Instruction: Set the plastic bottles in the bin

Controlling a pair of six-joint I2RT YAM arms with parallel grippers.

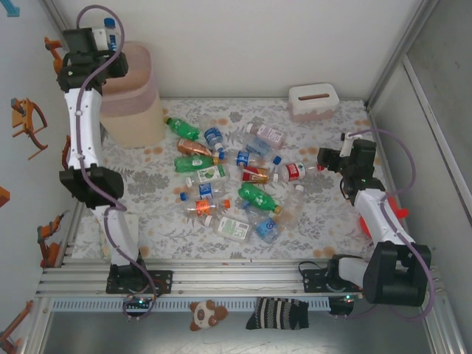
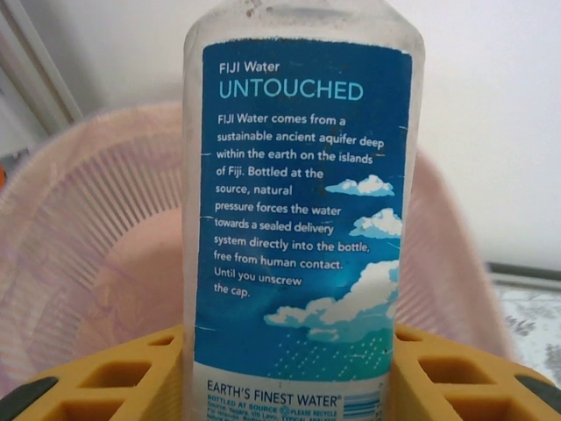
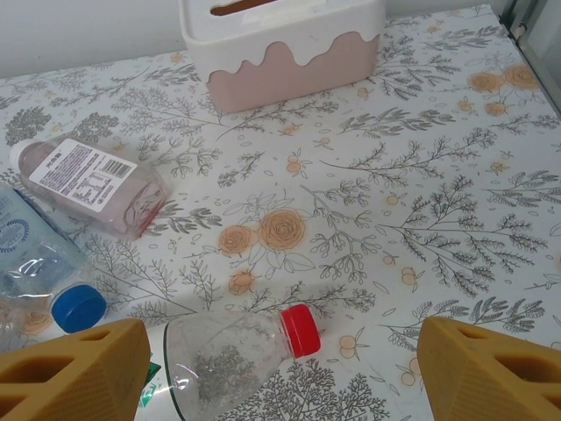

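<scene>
L gripper (image 2: 289, 386) clamps Fiji bottle (image 2: 298, 193) over bin (image 2: 88, 219) mouth, prob. lined up for drop; R gripper (image 3: 285, 331) gapes wide near red-cap bottle (image 3: 219, 355), prob. next pick.

Btl (image 2: 298, 219) — "FIJI Water UNTOUCHED", "EARTH'S FINEST WATER".

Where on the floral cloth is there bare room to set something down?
Bare cloth: the far strip between bin and slotted box; the near-right patch between bottle pile and right arm; near-left beside left arm. The pile crowds the centre.
</scene>
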